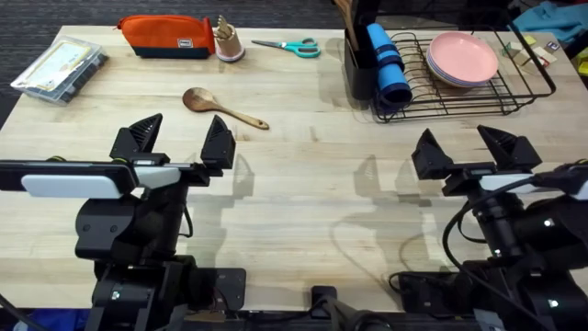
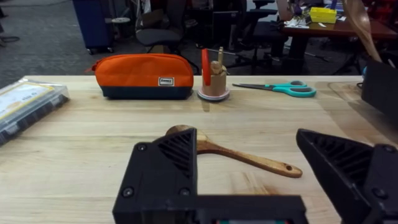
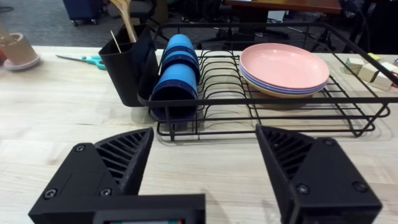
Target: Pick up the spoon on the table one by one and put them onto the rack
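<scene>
Wooden handles already poke from the rack's utensil holder point(image 1: 359, 57), yet one spoon point(image 1: 220, 108) lies untouched on the table point(image 1: 303, 184) before the left gripper point(image 1: 180, 140), both grippers' fingers spread and empty.

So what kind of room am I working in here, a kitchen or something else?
Probably an office or lab staged as a kitchen: office chairs and desks stand behind the table, though the rack holds pink plates.
</scene>
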You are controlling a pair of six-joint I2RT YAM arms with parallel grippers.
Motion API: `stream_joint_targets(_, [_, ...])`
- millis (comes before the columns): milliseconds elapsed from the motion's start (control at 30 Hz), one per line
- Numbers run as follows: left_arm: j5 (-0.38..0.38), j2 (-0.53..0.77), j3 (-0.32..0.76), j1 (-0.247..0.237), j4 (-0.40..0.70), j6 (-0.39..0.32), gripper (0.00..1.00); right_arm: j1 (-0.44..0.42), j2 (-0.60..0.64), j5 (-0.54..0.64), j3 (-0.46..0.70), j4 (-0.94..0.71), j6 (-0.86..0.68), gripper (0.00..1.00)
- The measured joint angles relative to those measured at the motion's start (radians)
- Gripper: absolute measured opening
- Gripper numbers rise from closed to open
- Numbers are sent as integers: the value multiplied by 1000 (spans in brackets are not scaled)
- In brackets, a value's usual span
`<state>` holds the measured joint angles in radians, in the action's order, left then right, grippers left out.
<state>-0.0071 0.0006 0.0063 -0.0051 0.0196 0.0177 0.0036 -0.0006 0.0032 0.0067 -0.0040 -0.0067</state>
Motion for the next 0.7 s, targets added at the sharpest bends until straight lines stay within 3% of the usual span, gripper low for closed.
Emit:
stream_joint_targets(333, [-1,0,0,0,2,0,993,0,0,1,4,-16,-10,997])
stream_joint_targets(567, [0,0,0,0,3,2,992,0,0,35,6,-17,-105,995])
stream_joint_targets(700, [0,0,24,0,64,29,992,0,0,43,64,-130,-116,995])
